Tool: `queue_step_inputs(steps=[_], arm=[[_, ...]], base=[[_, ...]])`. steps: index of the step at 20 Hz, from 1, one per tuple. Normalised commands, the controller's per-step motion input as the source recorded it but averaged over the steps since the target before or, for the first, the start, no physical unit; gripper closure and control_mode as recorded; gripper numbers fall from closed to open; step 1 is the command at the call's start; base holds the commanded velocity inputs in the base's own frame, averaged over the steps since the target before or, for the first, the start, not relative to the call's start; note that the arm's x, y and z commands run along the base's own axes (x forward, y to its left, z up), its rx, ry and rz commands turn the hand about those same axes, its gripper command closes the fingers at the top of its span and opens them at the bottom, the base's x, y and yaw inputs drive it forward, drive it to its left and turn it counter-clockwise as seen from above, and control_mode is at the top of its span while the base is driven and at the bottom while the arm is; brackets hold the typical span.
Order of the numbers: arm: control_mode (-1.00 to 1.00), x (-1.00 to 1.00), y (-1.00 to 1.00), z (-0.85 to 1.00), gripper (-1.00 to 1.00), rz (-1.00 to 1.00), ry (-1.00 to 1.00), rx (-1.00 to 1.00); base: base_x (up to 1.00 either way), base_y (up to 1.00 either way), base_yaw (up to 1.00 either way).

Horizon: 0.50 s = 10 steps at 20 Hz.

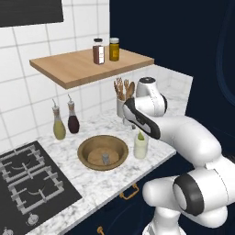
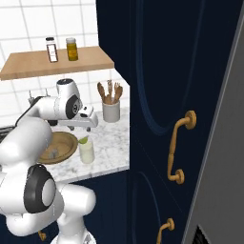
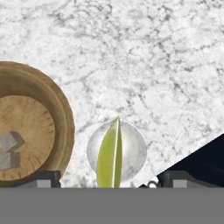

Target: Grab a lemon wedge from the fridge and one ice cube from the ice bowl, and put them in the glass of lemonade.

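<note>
My gripper (image 3: 109, 178) hangs straight over the glass of lemonade (image 3: 133, 151), jaws open wide. The yellow-green lemon wedge (image 3: 109, 153) stands edge-on below the fingertips (image 3: 43, 177), touching neither, at the glass mouth. In the left base view the wedge (image 1: 141, 136) pokes out of the top of the glass (image 1: 141, 148) just under my hand. From the right, my gripper (image 2: 85, 129) sits above the wedge (image 2: 84, 139) and the glass (image 2: 86, 152). The brown ice bowl (image 1: 87, 143) (image 2: 71, 143) (image 3: 61, 109) lies just left of the glass, with an ice cube (image 1: 106, 158) (image 3: 9, 142) inside. The grey fridge (image 2: 224, 143) stands at far right.
A crock of wooden utensils (image 1: 122, 103) stands behind the glass. Two oil bottles (image 1: 65, 121) stand by the tiled wall, and the stove (image 1: 27, 179) is at left. A wooden shelf (image 1: 69, 69) with two jars hangs overhead. Navy cabinets (image 2: 157, 119) with brass handles rise to the right.
</note>
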Motion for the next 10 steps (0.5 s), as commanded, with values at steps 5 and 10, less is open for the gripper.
queue_step_inputs(steps=[5, 10], arm=[[-1.00, -0.32, 0.00, 0.15, -1.00, 0.01, 0.00, 0.00], [-1.00, -0.44, 0.00, 0.18, -1.00, 0.00, -0.07, 0.00]], base=[[0.00, 0.00, 0.00], [0.00, 0.00, 0.00]])
